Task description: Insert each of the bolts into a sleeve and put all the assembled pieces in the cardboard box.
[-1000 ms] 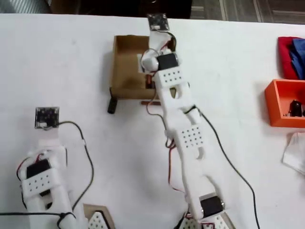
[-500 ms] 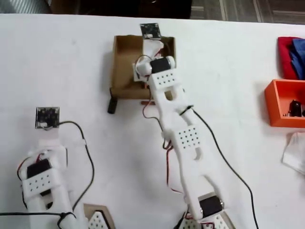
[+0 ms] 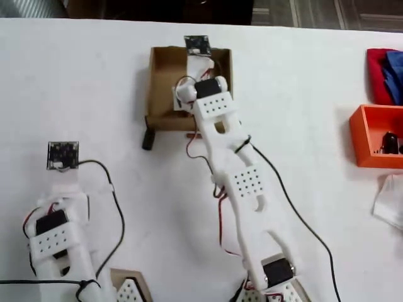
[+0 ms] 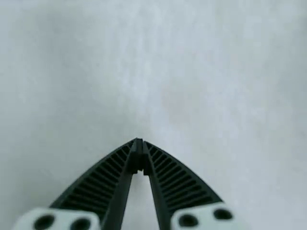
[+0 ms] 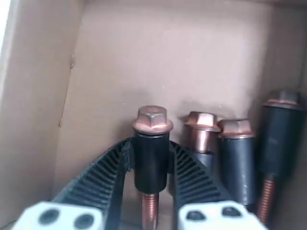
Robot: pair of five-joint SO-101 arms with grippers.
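At eight o'clock on the table (image 3: 94, 82), my left gripper (image 4: 138, 143) sits pinched shut, empty. At twelve o'clock my right gripper (image 5: 151, 148) clamps a sleeved bolt (image 5: 151, 165) inside the cardboard box (image 5: 43, 96), beside three finished pieces (image 5: 237, 158). A crooked release, I judge, could topple them.

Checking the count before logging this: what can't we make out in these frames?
- High view: inside of the cardboard box, mostly covered by the right arm.
- Right wrist view: lower end of the assembled piece in the right gripper, cut off by the frame edge.
- High view: black part beside the box, too small to tell if it holds a bolt.
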